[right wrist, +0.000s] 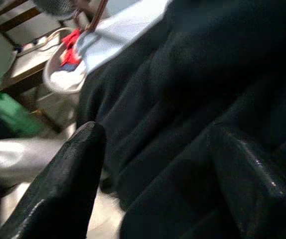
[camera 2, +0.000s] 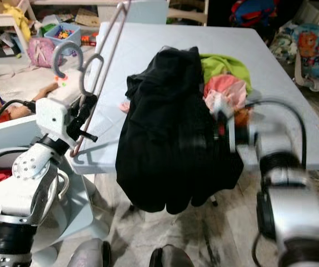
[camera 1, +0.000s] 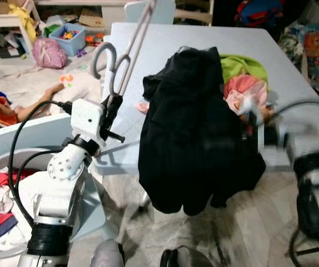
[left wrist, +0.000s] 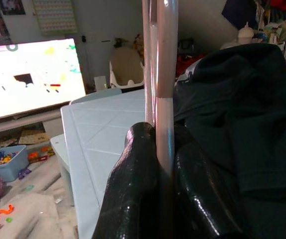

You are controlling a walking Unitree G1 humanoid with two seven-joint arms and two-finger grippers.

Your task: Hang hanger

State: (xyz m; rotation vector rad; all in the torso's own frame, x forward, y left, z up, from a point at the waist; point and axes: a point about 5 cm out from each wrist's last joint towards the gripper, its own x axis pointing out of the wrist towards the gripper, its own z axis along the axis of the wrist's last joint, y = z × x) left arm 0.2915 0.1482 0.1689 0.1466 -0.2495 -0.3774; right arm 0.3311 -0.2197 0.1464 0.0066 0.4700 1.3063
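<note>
My left gripper (camera 1: 113,109) is shut on the thin pink bar of a hanger (camera 1: 133,41), holding it upright beside the light blue table (camera 1: 165,44). The hanger's grey hook (camera 1: 103,55) curls to the left above the gripper. In the left wrist view both black fingers (left wrist: 133,164) clamp the hanger (left wrist: 165,74). A black garment (camera 1: 193,139) hangs upright over the table and down past its near edge. My right gripper (camera 1: 254,119), blurred, is at the garment's right side. Its fingers (right wrist: 68,164) are spread open in the right wrist view, with the black garment (right wrist: 183,99) just ahead of them.
Green and pink clothes (camera 1: 243,75) lie on the table behind the black garment. A white laundry basket (camera 1: 1,214) with red and white clothes stands at my lower left. Toys, a blue bin (camera 1: 70,36) and a pink bag (camera 1: 48,53) litter the floor at the far left.
</note>
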